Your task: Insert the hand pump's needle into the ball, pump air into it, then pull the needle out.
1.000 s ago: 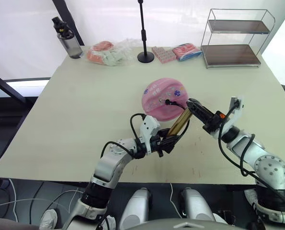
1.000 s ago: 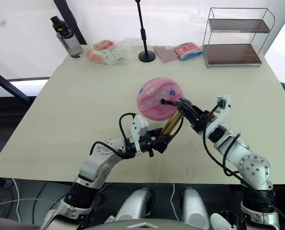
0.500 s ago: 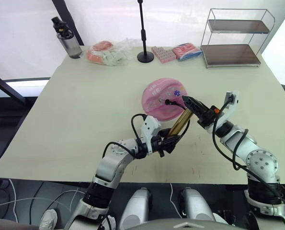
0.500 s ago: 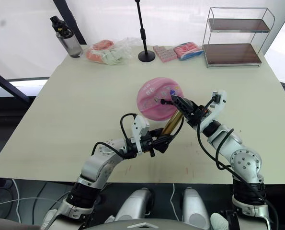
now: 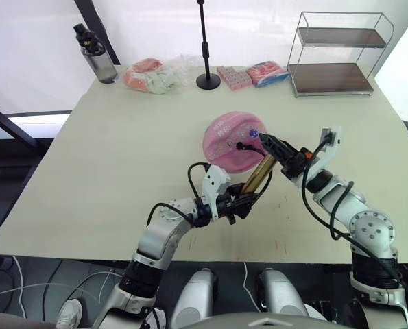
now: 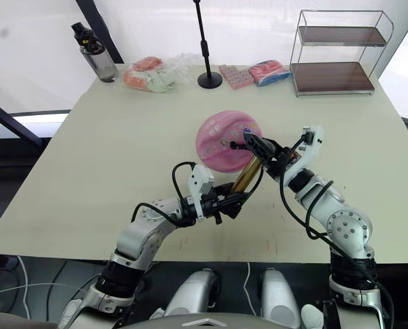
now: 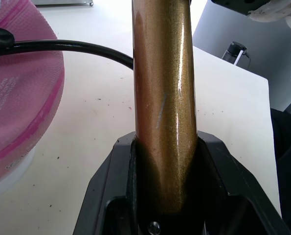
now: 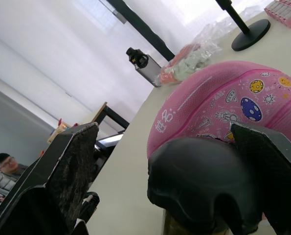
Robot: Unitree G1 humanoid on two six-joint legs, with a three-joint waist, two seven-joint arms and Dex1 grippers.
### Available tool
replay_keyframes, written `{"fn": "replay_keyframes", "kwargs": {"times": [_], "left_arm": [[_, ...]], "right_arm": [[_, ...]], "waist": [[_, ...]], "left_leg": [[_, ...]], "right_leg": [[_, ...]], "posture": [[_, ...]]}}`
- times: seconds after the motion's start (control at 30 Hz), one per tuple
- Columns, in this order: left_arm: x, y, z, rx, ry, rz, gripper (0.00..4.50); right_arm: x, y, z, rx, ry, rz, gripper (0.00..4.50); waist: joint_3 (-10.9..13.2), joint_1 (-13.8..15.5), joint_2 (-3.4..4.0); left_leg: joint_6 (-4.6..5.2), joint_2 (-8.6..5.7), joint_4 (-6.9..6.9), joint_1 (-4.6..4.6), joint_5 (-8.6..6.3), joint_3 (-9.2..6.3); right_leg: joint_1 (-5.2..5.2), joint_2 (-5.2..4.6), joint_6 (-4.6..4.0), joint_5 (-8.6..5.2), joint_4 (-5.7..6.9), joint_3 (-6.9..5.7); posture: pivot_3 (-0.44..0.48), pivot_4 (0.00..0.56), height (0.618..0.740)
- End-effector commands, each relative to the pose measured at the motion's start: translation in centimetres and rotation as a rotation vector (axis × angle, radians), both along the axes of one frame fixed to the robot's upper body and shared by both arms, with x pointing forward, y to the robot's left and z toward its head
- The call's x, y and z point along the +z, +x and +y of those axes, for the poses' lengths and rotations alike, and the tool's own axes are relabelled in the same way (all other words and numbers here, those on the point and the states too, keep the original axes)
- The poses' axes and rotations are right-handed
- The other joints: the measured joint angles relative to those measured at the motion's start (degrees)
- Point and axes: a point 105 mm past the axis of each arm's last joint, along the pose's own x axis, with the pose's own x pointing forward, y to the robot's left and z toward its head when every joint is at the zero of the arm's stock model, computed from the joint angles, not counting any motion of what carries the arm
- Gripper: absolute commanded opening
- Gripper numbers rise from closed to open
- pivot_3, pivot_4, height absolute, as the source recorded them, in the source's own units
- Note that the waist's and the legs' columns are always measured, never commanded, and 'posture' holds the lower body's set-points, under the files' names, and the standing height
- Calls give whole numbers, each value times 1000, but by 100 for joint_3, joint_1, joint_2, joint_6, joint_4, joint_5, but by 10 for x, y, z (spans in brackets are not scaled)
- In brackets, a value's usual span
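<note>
The pink ball (image 5: 230, 139) lies mid-table. The hand pump's gold barrel (image 5: 259, 175) slants from the ball's near right side down toward me. My left gripper (image 5: 243, 203) is shut on the barrel's lower end (image 7: 164, 98). The thin black hose (image 7: 67, 46) curves to a small black fitting (image 5: 239, 144) that sits against the ball's top; the needle itself is hidden. My right gripper (image 5: 267, 142) is at the pump's upper end, open, its fingers (image 8: 62, 176) standing either side of the black handle cap (image 8: 204, 186).
At the back stand a black pole on a round base (image 5: 208, 81), a dark bottle (image 5: 98, 57) and a wire shelf (image 5: 335, 55). Snack bags (image 5: 152, 74) and pink packets (image 5: 234, 77) lie beside the pole. A person (image 8: 3, 164) sits beyond the table.
My right gripper has moved up and left along the pump toward the ball, reaching the handle cap. The left gripper, barrel and ball have stayed put.
</note>
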Motion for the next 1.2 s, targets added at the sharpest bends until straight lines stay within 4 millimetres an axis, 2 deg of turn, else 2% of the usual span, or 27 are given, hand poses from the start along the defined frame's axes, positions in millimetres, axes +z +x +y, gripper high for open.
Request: {"fn": "replay_keyframes", "kwargs": {"times": [0.03,0.17,1.07,1.17,1.2], "left_arm": [[8,-1,-3,-14,-14,-34,1085],[7,-2,-2,-14,-11,-32,1085],[4,-4,-3,-31,3,-34,1085],[4,-3,-3,-31,3,-35,1085],[4,-3,-3,-31,2,-35,1085]], "right_arm": [[16,-3,-2,14,29,-60,4500],[14,-4,-2,26,19,-48,4500],[15,-3,-2,57,-4,-36,4500],[15,-3,-2,55,-3,-36,3677],[15,-3,-2,53,0,-36,3202]], "waist": [[0,0,0],[0,0,0],[0,0,0],[0,1,0],[0,1,0]], "left_leg": [[0,0,0,-4,0,0],[-1,0,5,-36,1,0],[0,0,5,-39,1,0],[0,0,5,-39,1,0],[0,0,5,-39,1,0]], "right_leg": [[-4,0,0,0,1,0],[-39,1,-1,1,10,2],[-39,1,-1,1,9,1],[-39,1,-1,1,9,0],[-39,1,-1,1,9,1]], "posture": [[0,150,740],[0,150,740],[0,150,740],[0,150,740],[0,150,740]]}}
